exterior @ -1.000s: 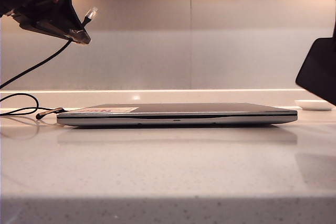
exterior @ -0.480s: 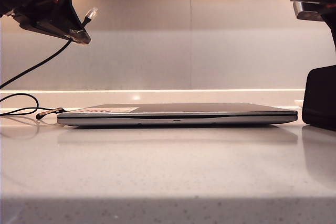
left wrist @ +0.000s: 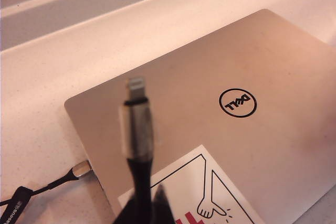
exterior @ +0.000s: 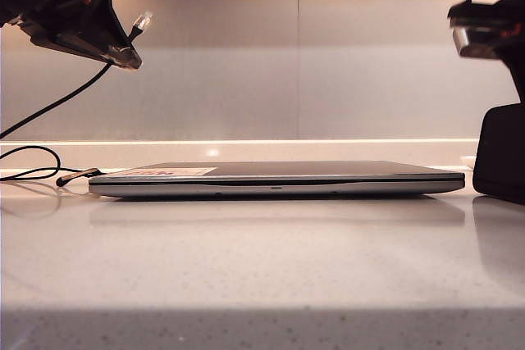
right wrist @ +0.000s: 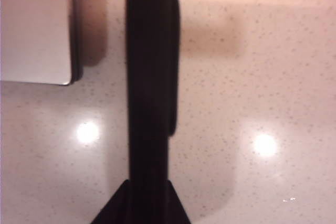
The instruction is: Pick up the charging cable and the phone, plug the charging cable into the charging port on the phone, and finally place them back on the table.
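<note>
Above the closed laptop (exterior: 279, 178), the left end effector (exterior: 123, 53) pinches the charging cable (left wrist: 137, 129), plug up. At the table's (exterior: 246, 268) right edge, the right end effector (right wrist: 149, 203) meets the upright phone (right wrist: 149, 77); it is slightly open.

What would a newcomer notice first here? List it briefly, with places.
First, the wide silver closed laptop lying flat across the middle of the table. Next, the left gripper high at the exterior view's upper left, shut on the charging cable, whose silvery plug points over the laptop lid. At the right edge the phone stands on end on the table below the right gripper.
</note>
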